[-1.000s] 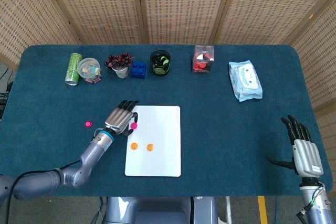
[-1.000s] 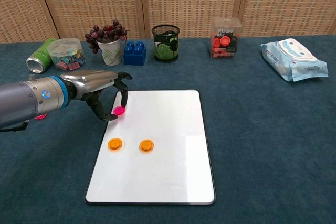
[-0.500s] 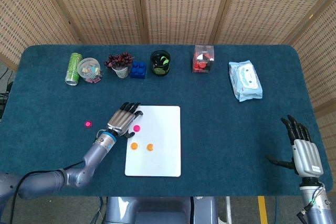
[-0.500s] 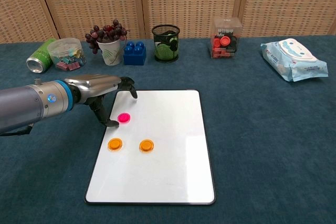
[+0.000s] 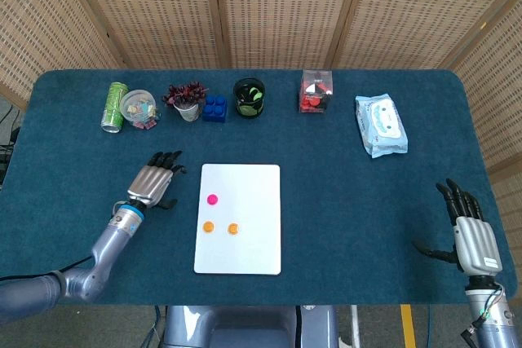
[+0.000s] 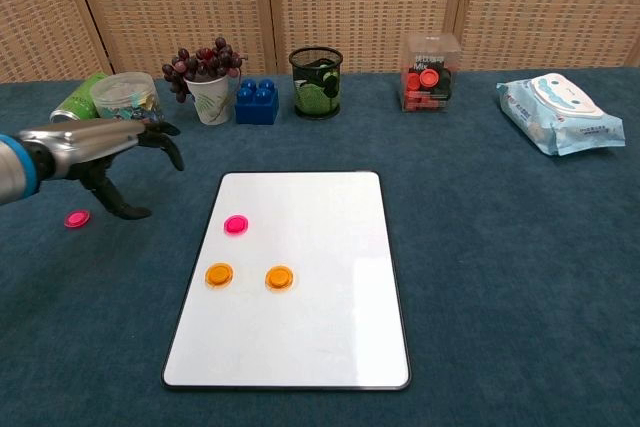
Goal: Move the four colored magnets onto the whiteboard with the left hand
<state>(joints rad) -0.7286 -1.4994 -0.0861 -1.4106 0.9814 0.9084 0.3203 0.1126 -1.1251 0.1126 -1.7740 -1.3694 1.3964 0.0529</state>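
Observation:
The whiteboard (image 5: 253,250) (image 6: 320,337) lies flat at the table's centre. On its left part sit one pink magnet (image 5: 212,199) (image 6: 236,224) and two orange magnets (image 5: 208,226) (image 5: 233,228) (image 6: 219,273) (image 6: 279,277). A second pink magnet (image 6: 76,218) lies on the cloth to the board's left; the head view hides it behind the hand. My left hand (image 5: 152,182) (image 6: 110,147) hovers left of the board, just right of that magnet, fingers spread and holding nothing. My right hand (image 5: 469,230) hovers at the table's right edge, fingers apart and empty.
Along the back stand a green can (image 5: 113,106), a clear tub (image 5: 139,108), a cup of grapes (image 5: 186,102), a blue block (image 5: 214,108), a black mesh cup (image 5: 249,97) and a clear box (image 5: 316,91). A wipes pack (image 5: 380,125) lies at the back right.
My left hand let go of the pink magnet on the whiteboard, then drew off to the left, over the cloth near the loose pink magnet. The right hand has not moved.

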